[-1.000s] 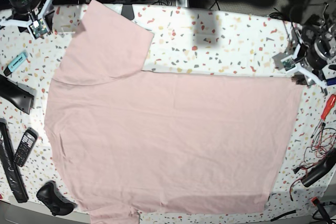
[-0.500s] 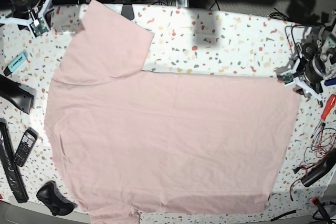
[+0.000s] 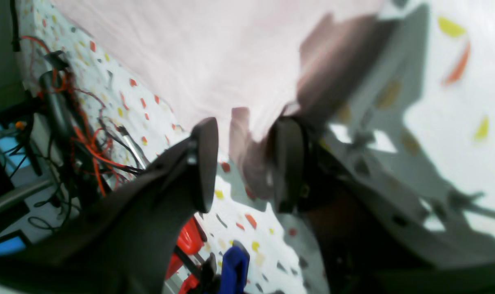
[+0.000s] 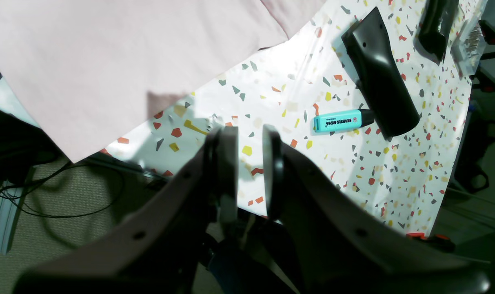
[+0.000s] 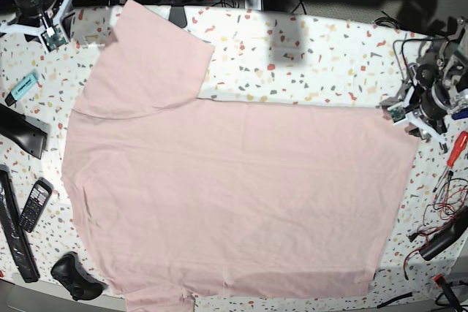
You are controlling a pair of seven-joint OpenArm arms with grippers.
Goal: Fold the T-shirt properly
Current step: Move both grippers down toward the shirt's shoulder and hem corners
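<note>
One T-shirt [image 5: 234,195] lay flat on the speckled surface [image 5: 329,56], plain pink side up, soft cotton with faint creases. Taking the shirt as the landmark, its hem lay at the right on the surface and one short sleeve [image 5: 146,63] spread toward the far left corner.

Near the shirt's lower left sat three dark items: a rounded black controller [image 5: 73,277], a keypad phone [image 5: 34,204] and a long black bar [image 5: 13,231]. Left of the shirt's shoulder lay a black wedge-shaped plastic housing [image 4: 380,77] and, just beyond it, one turquoise highlighter [image 4: 338,120], rectangular with a black cap.

Right of the shirt, a black handle [image 5: 446,235] and loose red and black wires [image 5: 446,195] were bunched together, with one red screwdriver [image 5: 457,147] farther back.

There were two end effectors. The left end effector [image 3: 241,163] hovered at the shirt's far right corner, its two dark curved fingers [image 3: 204,163] spread apart with the blurred pink corner of cloth between them; whether it touched the cloth could not be told. The right end effector [image 4: 247,163] hung beyond the sleeve at the far left corner, its fingers [image 4: 225,163] drawn nearly together with a narrow gap, holding nothing, above bare terrazzo-patterned surface.
</note>
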